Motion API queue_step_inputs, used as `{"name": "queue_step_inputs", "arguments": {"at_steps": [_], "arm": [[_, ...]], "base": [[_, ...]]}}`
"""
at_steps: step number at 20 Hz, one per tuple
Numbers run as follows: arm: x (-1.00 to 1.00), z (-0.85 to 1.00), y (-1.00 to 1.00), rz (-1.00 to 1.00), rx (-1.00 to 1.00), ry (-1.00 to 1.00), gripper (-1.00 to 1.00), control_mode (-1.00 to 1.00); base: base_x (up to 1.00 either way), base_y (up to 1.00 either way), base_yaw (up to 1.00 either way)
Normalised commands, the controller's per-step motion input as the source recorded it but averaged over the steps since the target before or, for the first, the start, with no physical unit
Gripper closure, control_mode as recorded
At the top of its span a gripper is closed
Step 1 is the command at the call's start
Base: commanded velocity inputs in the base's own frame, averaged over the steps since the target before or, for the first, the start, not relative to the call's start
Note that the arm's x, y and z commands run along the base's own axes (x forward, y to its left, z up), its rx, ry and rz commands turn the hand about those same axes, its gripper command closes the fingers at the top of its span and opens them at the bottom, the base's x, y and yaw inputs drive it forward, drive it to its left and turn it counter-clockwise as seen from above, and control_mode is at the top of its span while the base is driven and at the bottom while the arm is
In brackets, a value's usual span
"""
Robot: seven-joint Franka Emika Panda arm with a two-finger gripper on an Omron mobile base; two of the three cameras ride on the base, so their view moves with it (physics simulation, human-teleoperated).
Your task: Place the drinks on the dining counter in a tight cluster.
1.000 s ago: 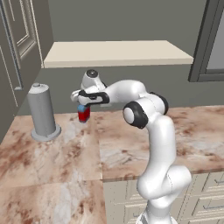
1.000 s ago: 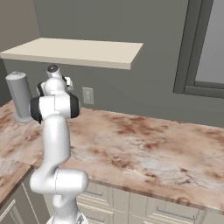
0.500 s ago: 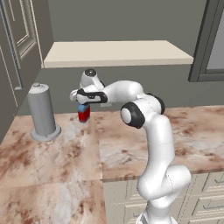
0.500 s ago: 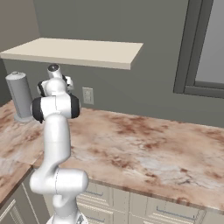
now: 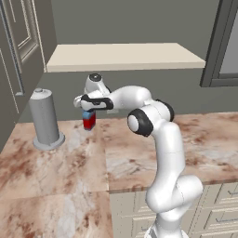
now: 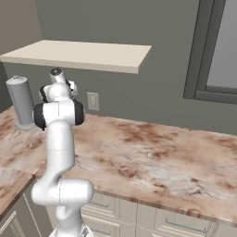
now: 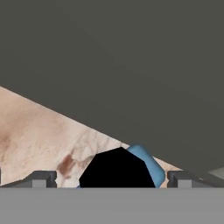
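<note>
**Arm shifted slightly, gripper poised over the red-and-blue container**

Little has changed in the last second: the arm's elbow has eased a touch toward the left in the left base view, and the hand is still parked over the same spot; nothing on the stone has moved.

Small red-and-blue container (image 5: 89, 120) stands upright on the marbled counter (image 5: 56, 162), near its back edge by the grey wall, toward the left end. Hand view shows its dark top (image 7: 117, 169) between the two fingertips (image 7: 40, 179), blue rim peeking out at one side. Gripper (image 5: 87, 109) sits just above it with jaws spread wide, one tip on each side (contact with the container not discernible), nothing grasped.

Left of the container, near but apart, a tall grey cylinder (image 5: 45, 118) on a round base. In the right base view the same cylinder (image 6: 21, 102) stands near the back left of the counter, the arm beside it. A cream shelf (image 5: 124, 56) hangs on the wall above. Cream drawers (image 6: 152, 217) run below the counter's front edge.
</note>
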Motion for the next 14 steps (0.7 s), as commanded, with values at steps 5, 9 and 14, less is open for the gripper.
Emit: {"name": "queue_step_inputs", "arguments": {"at_steps": [5, 9, 14], "arm": [[0.00, 0.00, 0.00, 0.00, 0.00, 0.00, 1.00, -1.00], [0.00, 0.00, 0.00, 0.00, 0.00, 0.00, 1.00, -1.00], [0.00, 0.00, 0.00, 0.00, 0.00, 0.00, 1.00, -1.00]], "base": [[0.00, 0.00, 0.00], [0.00, 0.00, 0.00], [0.00, 0.00, 0.00]]}}
